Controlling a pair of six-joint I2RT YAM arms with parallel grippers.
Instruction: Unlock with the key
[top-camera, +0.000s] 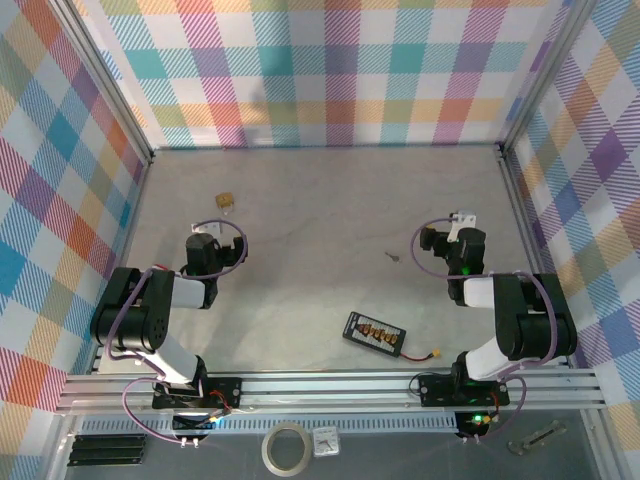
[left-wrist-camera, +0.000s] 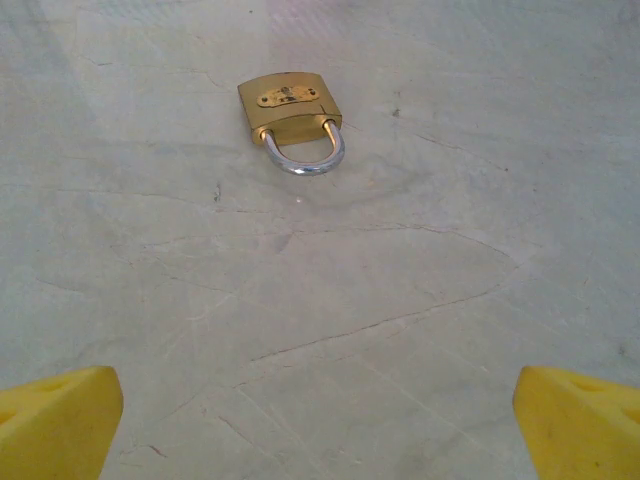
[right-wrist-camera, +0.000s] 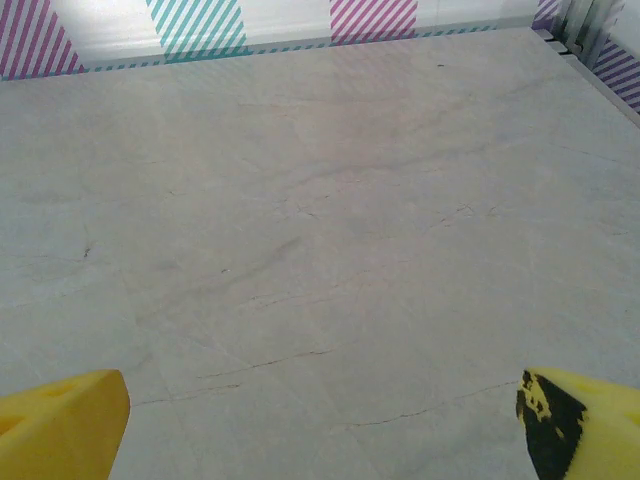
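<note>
Both pincers stand spread wide and grip nothing. The left gripper (left-wrist-camera: 318, 428) shows its yellow fingers (left-wrist-camera: 55, 420) at the two lower corners of the left wrist view, with bare table between them. The right gripper (right-wrist-camera: 320, 428) shows the same in the right wrist view, where the lower right finger (right-wrist-camera: 575, 425) carries a black smudge on its inner face.

The key (top-camera: 392, 256) is a tiny grey speck lying on the table (top-camera: 320, 200), just right of centre in the top view. It sits to the left of the right arm's wrist, apart from both grippers, and nearer the right arm than the left. It is too small to tell which way it is turned.

Toward the upper left of the top view lies the brass padlock (top-camera: 227, 201), just above the left arm's wrist. In the left wrist view it sits flat at upper centre, its silver shackle (left-wrist-camera: 305, 155) turned toward the bottom of the frame, well apart from the fingers.

Below the key, at lower centre of the top view, lies a black board (top-camera: 373, 333) with a row of orange fittings; a red and black lead (top-camera: 418, 354) runs from it to the right.

Plaid walls (top-camera: 320, 70) enclose the table. Below the arm bases lies a roll of tape (top-camera: 286, 448).
</note>
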